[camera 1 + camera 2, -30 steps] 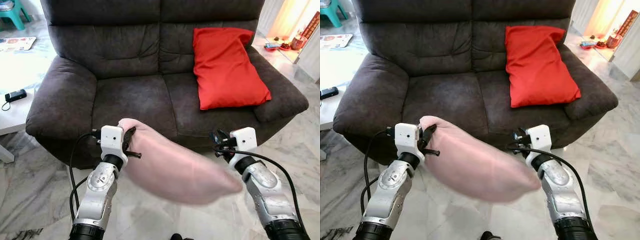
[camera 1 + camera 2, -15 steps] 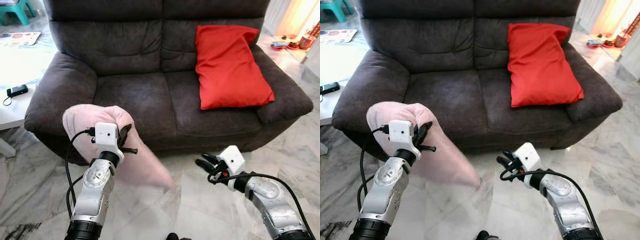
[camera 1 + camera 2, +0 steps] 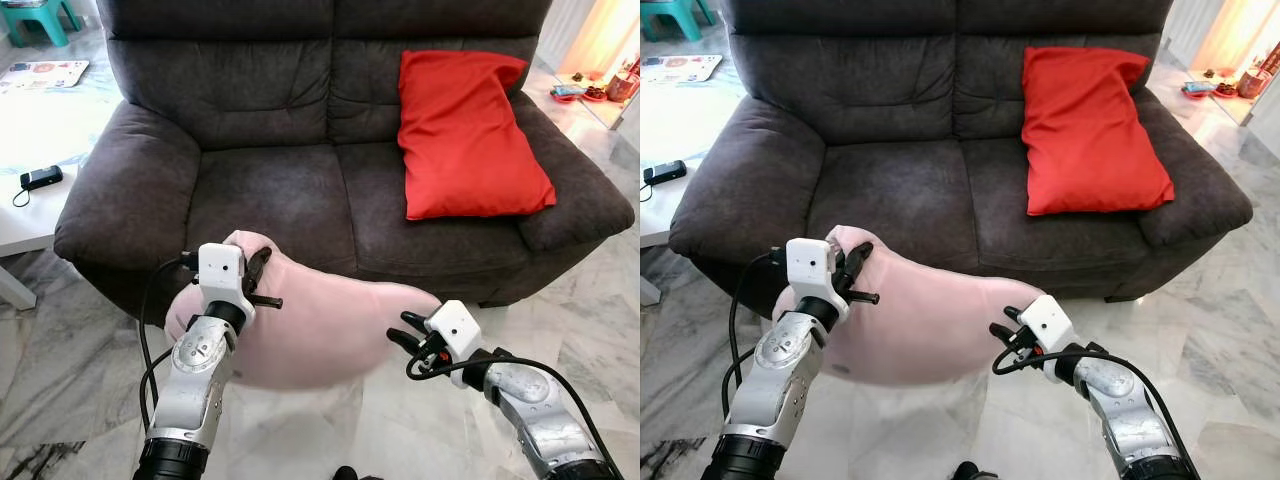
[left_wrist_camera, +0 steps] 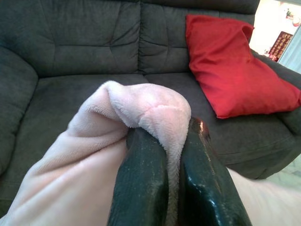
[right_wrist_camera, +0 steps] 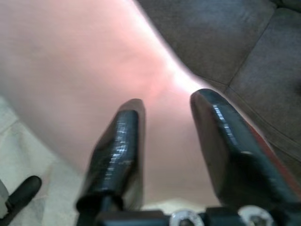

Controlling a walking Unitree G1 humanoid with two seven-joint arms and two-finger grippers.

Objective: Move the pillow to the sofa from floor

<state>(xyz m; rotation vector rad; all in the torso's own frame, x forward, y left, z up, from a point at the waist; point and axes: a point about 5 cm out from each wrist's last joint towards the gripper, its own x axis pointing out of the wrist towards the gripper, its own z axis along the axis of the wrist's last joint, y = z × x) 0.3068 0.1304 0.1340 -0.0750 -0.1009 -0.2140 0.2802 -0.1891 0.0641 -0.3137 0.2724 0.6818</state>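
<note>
Head cameras: the pink pillow (image 3: 320, 325) hangs before the sofa (image 3: 280, 190), one corner pinched by the left gripper (image 3: 255, 280). Left wrist: its fingers (image 4: 141, 188) clamp a thin fold that may slip. Right wrist: the right gripper (image 5: 164, 155) gapes empty beside the sagging end

Bright daylight; right wrist blurred

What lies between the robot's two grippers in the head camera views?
The pink pillow spans the stretch in both eye views: the left gripper pinches one corner, and the open right gripper sits at its other end.
</note>
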